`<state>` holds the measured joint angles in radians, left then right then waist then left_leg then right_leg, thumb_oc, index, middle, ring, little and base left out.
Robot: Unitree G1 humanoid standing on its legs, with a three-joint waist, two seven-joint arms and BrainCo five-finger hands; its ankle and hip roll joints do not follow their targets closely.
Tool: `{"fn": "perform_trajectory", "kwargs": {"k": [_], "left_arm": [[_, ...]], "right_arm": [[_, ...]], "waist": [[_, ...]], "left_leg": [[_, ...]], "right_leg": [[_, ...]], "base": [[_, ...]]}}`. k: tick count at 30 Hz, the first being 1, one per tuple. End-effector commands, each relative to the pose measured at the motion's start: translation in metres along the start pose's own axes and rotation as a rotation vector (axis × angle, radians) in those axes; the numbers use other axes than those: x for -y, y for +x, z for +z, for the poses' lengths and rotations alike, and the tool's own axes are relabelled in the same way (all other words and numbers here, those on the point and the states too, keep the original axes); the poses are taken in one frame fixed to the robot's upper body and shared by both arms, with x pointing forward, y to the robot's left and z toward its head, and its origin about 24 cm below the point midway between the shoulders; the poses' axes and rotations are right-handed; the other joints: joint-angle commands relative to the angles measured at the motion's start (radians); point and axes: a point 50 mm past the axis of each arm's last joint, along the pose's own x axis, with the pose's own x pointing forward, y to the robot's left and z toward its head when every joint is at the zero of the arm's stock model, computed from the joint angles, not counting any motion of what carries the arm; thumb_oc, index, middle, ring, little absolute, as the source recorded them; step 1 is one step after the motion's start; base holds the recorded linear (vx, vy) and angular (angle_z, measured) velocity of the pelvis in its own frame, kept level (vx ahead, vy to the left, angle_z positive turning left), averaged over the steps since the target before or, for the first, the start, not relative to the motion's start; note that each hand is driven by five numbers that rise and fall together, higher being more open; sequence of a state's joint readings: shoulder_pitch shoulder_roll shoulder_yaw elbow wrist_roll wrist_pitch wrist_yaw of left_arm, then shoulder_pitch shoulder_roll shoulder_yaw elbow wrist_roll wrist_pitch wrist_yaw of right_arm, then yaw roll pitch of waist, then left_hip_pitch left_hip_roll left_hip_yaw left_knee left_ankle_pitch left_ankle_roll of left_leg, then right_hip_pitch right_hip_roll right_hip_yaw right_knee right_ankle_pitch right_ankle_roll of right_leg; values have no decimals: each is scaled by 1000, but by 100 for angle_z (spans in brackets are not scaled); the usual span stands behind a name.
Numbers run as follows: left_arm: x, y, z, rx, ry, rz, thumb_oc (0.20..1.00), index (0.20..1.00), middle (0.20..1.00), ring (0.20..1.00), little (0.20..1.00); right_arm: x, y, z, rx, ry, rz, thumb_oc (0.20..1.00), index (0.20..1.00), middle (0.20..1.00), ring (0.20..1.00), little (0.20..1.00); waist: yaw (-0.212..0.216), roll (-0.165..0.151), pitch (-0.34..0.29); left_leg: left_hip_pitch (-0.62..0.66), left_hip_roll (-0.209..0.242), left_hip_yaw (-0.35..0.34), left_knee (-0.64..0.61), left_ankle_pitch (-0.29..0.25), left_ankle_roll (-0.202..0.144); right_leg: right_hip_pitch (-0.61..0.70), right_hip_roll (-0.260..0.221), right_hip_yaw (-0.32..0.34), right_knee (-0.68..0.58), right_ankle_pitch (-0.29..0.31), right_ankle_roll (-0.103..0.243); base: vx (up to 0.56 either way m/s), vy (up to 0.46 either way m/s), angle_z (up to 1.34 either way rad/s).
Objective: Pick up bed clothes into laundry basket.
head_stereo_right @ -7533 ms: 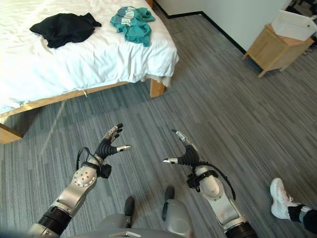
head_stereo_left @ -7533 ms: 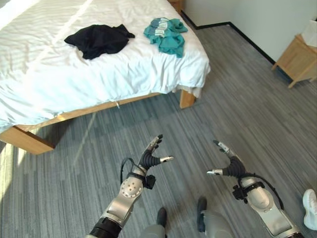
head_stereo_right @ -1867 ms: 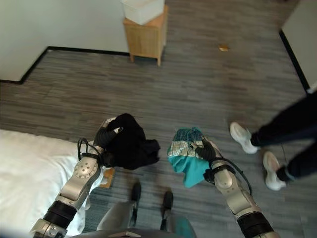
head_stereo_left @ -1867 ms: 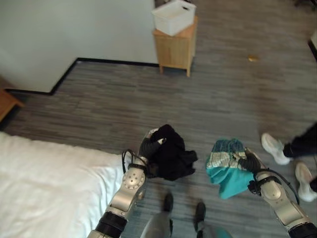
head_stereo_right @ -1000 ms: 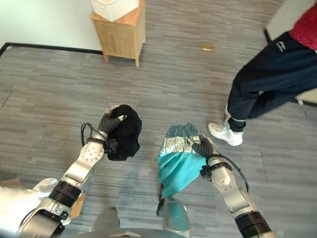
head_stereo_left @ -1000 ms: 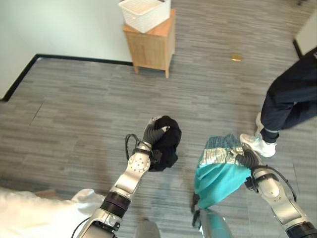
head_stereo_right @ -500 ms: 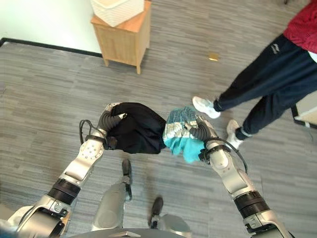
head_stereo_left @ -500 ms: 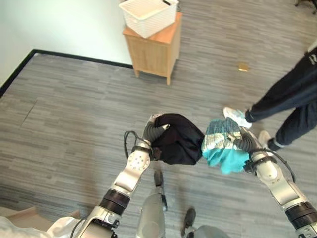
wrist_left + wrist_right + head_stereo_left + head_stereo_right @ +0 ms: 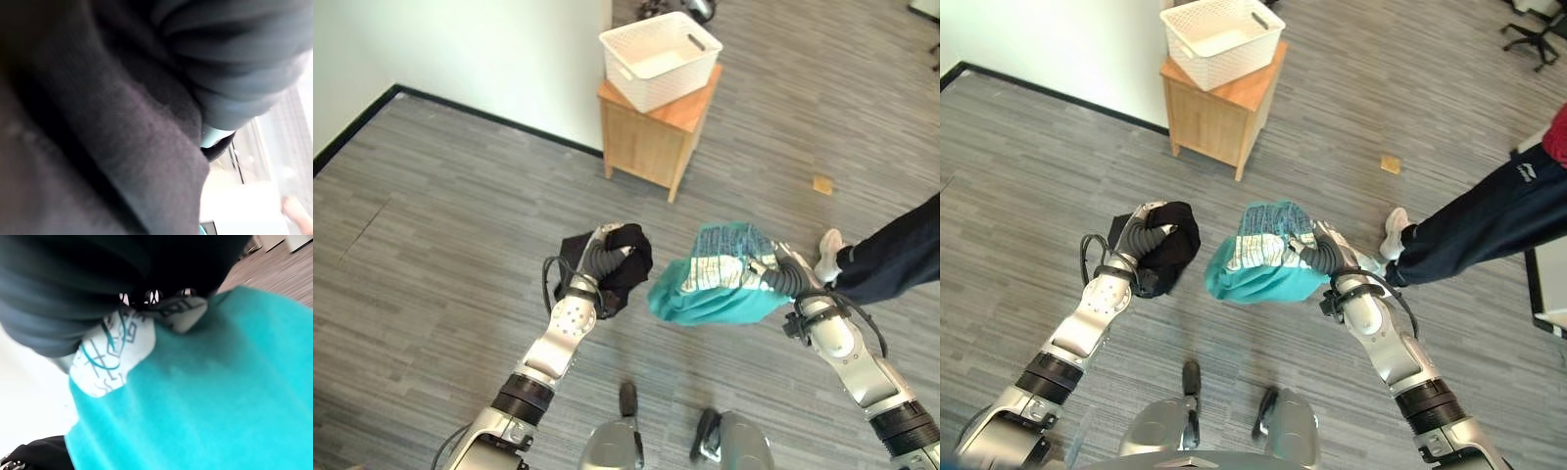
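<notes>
My left hand is shut on a bunched black garment, held in the air above the grey floor. To its right my right hand is shut on a teal garment with a white patterned patch, which hangs spread out between the two hands. In the wrist views black cloth and teal cloth press close against each hand. The white laundry basket stands ahead on a small wooden side table by the wall.
A person's leg in dark trousers with a white shoe stands at the right, close to my right arm. A white wall with a black skirting runs along the left. A small tan scrap lies on the floor.
The camera has turned, and the side table with the basket now sits nearer and more central. The black garment is bunched tighter in my left hand. The person's legs have shifted towards the right edge.
</notes>
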<state>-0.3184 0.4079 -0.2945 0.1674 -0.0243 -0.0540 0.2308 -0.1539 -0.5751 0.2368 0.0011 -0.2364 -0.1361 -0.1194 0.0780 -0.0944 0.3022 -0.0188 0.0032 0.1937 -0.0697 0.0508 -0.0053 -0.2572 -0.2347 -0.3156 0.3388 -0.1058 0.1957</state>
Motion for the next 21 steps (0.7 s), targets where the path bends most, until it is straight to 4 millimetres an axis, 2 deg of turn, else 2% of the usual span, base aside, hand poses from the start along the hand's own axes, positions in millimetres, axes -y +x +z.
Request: {"fn": "perform_trajectory", "kwargs": {"k": [1, 2, 3, 4, 5, 7, 8, 9, 10, 11, 12, 13, 14, 15, 16, 17, 18, 19, 20, 21], "left_arm": [[4, 15, 39, 194, -27, -8, 200, 200, 200, 200, 200], [4, 15, 38, 191, -26, -7, 200, 200, 200, 200, 200], [4, 14, 38, 190, -27, -8, 200, 200, 200, 200, 200], [5, 14, 34, 176, -19, -11, 200, 200, 200, 200, 200], [6, 13, 33, 173, -25, -17, 200, 200, 200, 200, 200], [7, 8, 30, 164, -52, -22, 200, 200, 200, 200, 200], [9, 7, 31, 166, -74, -25, 200, 200, 200, 200, 200], [9, 7, 32, 168, -74, -26, 200, 200, 200, 200, 200], [11, 6, 34, 169, -99, -26, 200, 200, 200, 200, 200], [12, 6, 33, 166, -107, -31, 200, 200, 200, 200, 200], [12, 6, 34, 168, -106, -31, 200, 200, 200, 200, 200], [13, 4, 32, 159, -119, -30, 200, 200, 200, 200, 200], [11, 2, 29, 151, -125, -21, 200, 200, 200, 200, 200], [11, 2, 29, 150, -126, -21, 200, 200, 200, 200, 200], [12, 0, 26, 138, -123, -19, 200, 200, 200, 200, 200], [12, -1, 24, 130, -120, -15, 200, 200, 200, 200, 200], [12, -1, 24, 129, -121, -15, 200, 200, 200, 200, 200], [13, -3, 22, 122, -118, -18, 200, 200, 200, 200, 200], [14, -2, 22, 125, -113, -24, 200, 200, 200, 200, 200], [15, -3, 23, 125, -112, -25, 200, 200, 200, 200, 200]], "right_arm": [[31, 7, 3, 31, -30, -123, 200, 200, 200, 200, 200], [31, 4, 2, 25, -35, -121, 200, 200, 200, 200, 200], [31, 4, 2, 23, -35, -119, 200, 200, 200, 200, 200], [29, 0, -3, 5, -38, -109, 200, 200, 200, 200, 200], [29, -1, -3, 3, -43, -103, 200, 200, 200, 200, 200], [33, -3, -5, 4, -51, -103, 200, 200, 200, 200, 200], [35, -3, -4, 11, -48, -111, 200, 200, 200, 200, 200], [36, -3, -4, 11, -48, -114, 200, 200, 200, 200, 200], [39, 1, 1, 33, -43, -122, 200, 200, 200, 200, 200], [38, 3, 2, 34, -41, -114, 200, 200, 200, 200, 200], [38, 3, 2, 34, -41, -115, 200, 200, 200, 200, 200], [36, 5, 3, 36, -42, -103, 200, 200, 200, 200, 200], [35, 7, 5, 46, -43, -92, 200, 200, 200, 200, 200], [35, 7, 5, 46, -43, -91, 200, 200, 200, 200, 200], [35, 8, 4, 48, -56, -85, 200, 200, 200, 200, 200], [36, 9, 3, 46, -65, -83, 200, 200, 200, 200, 200], [36, 9, 2, 45, -66, -81, 200, 200, 200, 200, 200], [38, 9, 2, 44, -76, -84, 200, 200, 200, 200, 200], [42, 11, 2, 48, -88, -98, 200, 200, 200, 200, 200], [44, 11, 2, 47, -90, -110, 200, 200, 200, 200, 200]], "waist": [[-50, 17, -53], [-62, 20, -62], [-62, 23, -60], [-69, 20, -83], [-67, 30, -98], [-45, 52, -98], [-27, 51, -82], [-34, 48, -84], [-1, 28, -53], [18, 25, -41], [17, 20, -41], [40, 18, -33], [66, 13, -32], [69, 9, -35], [91, 20, -51], [104, 30, -61], [108, 28, -61], [122, 38, -65], [136, 42, -64], [144, 41, -63]], "left_leg": [[117, 120, -22, -18, -101, -88], [149, 128, -36, -18, -126, -93], [154, 131, -37, -18, -129, -93], [210, 143, -60, 21, -183, -101], [209, 166, -64, 97, -181, -109], [134, 224, -70, 337, -96, -124], [55, 236, -101, 494, -25, -131], [37, 232, -111, 505, -20, -131], [-63, 197, -160, 649, -6, -107], [-111, 166, -178, 692, -45, -101], [-117, 160, -178, 692, -38, -97], [-160, 125, -195, 692, -70, -96], [-218, 81, -190, 582, -87, -81], [-212, 79, -184, 572, -85, -80], [-238, 91, -131, 386, -49, -70], [-243, 96, -95, 281, 6, -75], [-228, 93, -89, 257, 17, -76], [-236, 105, -51, 169, 86, -89], [-258, 120, 10, 101, 127, -99], [-266, 127, 60, 57, 142, -96]], "right_leg": [[52, 55, -68, -309, 201, 8], [50, 52, -61, -318, 212, 10], [56, 54, -63, -320, 211, 11], [73, 63, -44, -325, 212, -2], [100, 75, -56, -338, 209, -15], [201, 134, -64, -384, 181, -57], [247, 152, -69, -410, 169, -80], [241, 148, -77, -411, 174, -83], [296, 160, -50, -426, 141, -112], [322, 172, -32, -426, 118, -117], [317, 166, -34, -426, 122, -116], [344, 176, -8, -426, 103, -116], [368, 189, 28, -426, 79, -113], [368, 185, 32, -426, 78, -112], [400, 212, 33, -426, 36, -103], [425, 228, 37, -426, 13, -103], [426, 224, 41, -426, 12, -103], [453, 241, 40, -426, -11, -102], [484, 251, 32, -426, -35, -100], [509, 250, 29, -426, -49, -97]], "base": [[620, -262, 66], [479, -184, 82], [486, -176, 72], [458, -185, 54], [571, -280, 40], [298, -281, 21], [114, -216, 0], [188, -282, -17], [247, -193, -33], [258, -182, -59], [237, -18, -77], [339, 33, -74], [368, 26, -52], [545, 76, -70], [508, 79, -82], [504, 72, -69], [370, 53, -23], [381, 50, -2], [511, 88, -11], [636, 112, -15]]}}
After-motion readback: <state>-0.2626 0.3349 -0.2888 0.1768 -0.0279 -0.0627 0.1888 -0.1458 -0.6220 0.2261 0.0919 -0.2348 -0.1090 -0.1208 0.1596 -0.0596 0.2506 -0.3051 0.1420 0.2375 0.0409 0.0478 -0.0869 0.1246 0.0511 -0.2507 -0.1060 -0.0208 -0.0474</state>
